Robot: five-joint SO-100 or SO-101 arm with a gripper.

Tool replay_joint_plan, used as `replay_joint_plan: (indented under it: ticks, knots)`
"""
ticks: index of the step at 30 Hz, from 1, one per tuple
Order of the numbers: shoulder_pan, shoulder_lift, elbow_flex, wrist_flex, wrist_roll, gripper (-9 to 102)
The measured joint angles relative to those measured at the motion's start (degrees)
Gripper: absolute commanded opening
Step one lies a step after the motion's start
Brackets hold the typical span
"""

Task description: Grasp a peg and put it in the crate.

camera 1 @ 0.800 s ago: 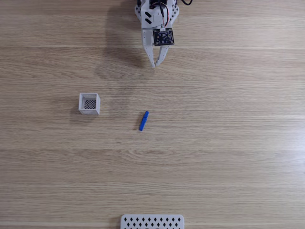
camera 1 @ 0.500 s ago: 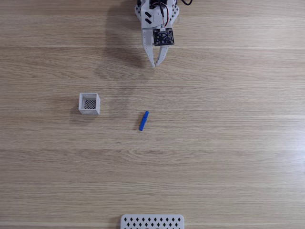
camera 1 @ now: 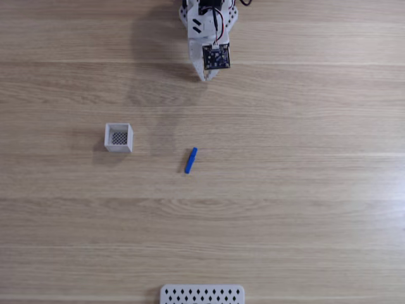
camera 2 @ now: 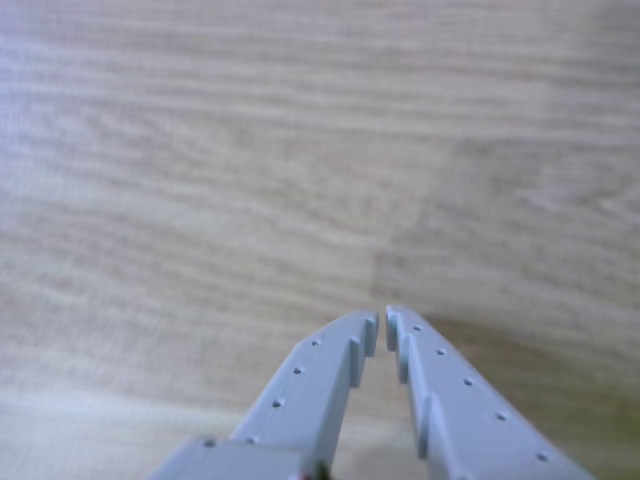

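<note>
While the gripper [camera 1: 206, 78] hangs near the top edge of the fixed view, fingertips nearly touching and holding nothing, the peg [camera 1: 190, 160] lies flat on the table [camera 1: 304, 209], well apart from it and to the right of the crate [camera 1: 118, 137]. Risk, as a judgement: descending without first spreading the jaws would push the slim peg aside; a grasp along its slanted axis could let it roll or slip free.

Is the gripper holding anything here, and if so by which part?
Nothing is held. The gripper is shut on air; the peg lies untouched on the table.
</note>
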Motion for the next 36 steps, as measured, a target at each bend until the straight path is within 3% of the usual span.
replay_joint_plan:
  ticks: [4,11,18,26,36]
  knots:
    - [0.0,-22.9,-16.7,3.4,6.0,0]
    - [-1.6,-63.2,-52.3,5.3,26.1,1]
    - [1.1,-88.2,-79.7,3.6,30.5,9]
    - [6.4,-97.2,-86.0,-2.5,30.8,15]
    - [6.9,-100.2,-86.0,-4.3,30.8,17]
